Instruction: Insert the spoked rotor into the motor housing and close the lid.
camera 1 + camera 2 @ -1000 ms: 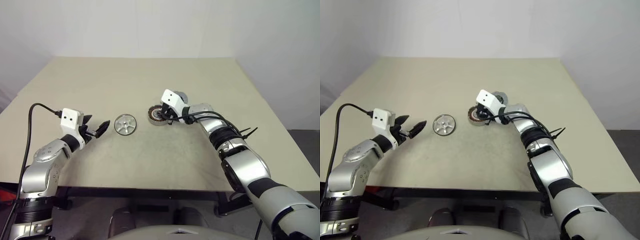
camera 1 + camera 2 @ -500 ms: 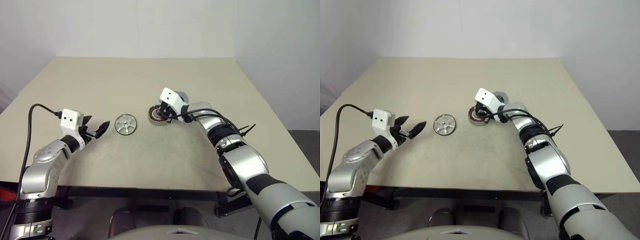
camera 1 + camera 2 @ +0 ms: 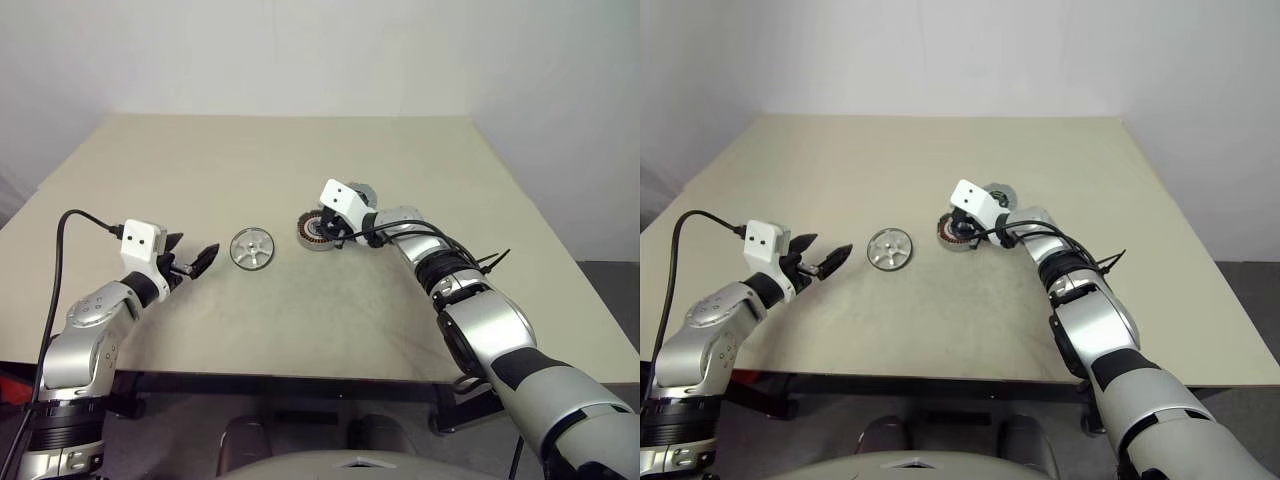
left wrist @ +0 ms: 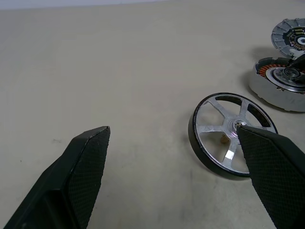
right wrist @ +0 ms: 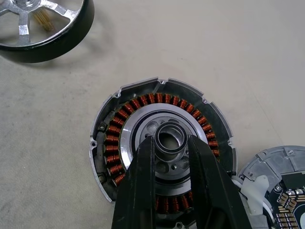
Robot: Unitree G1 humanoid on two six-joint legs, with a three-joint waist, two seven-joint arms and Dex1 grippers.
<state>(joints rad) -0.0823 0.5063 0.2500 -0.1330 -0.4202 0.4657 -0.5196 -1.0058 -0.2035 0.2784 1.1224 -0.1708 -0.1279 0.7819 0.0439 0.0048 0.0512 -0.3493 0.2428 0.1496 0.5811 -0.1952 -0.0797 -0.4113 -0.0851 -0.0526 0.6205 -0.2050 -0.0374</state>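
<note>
The rotor point(image 3: 250, 249) lies flat on the surface point(image 3: 300, 320), spokes up, between the two arms and just left of the housing point(image 3: 958, 232). It is not yet inserted. The lid point(image 5: 279, 183) lies beside the housing on its far right side, so closing is also outstanding.

Left end effector point(image 3: 196, 260): jaws spread wide, holding nothing, hovering low just left of the rotor. In the left wrist view one finger point(image 4: 267, 167) overlaps the rotor rim, but no contact can be confirmed.

Right end effector point(image 5: 169, 151): fingers narrowed on the central hub ring point(image 5: 169, 138) of the housing, inside the ring of copper windings. Whether it pinches the hub or merely rests against it cannot be told.

Change over the last second: none of consequence. Both end effectors sit where they were, the rotor and housing have not shifted, and neither jaw setting has altered. Only the right forearm posture has adjusted slightly.

Judgement: the right arm appears to be steadying the housing while the left is staged for the rotor pickup. The left jaws would still have to move right and down before they could close across the rotor rim.
</note>
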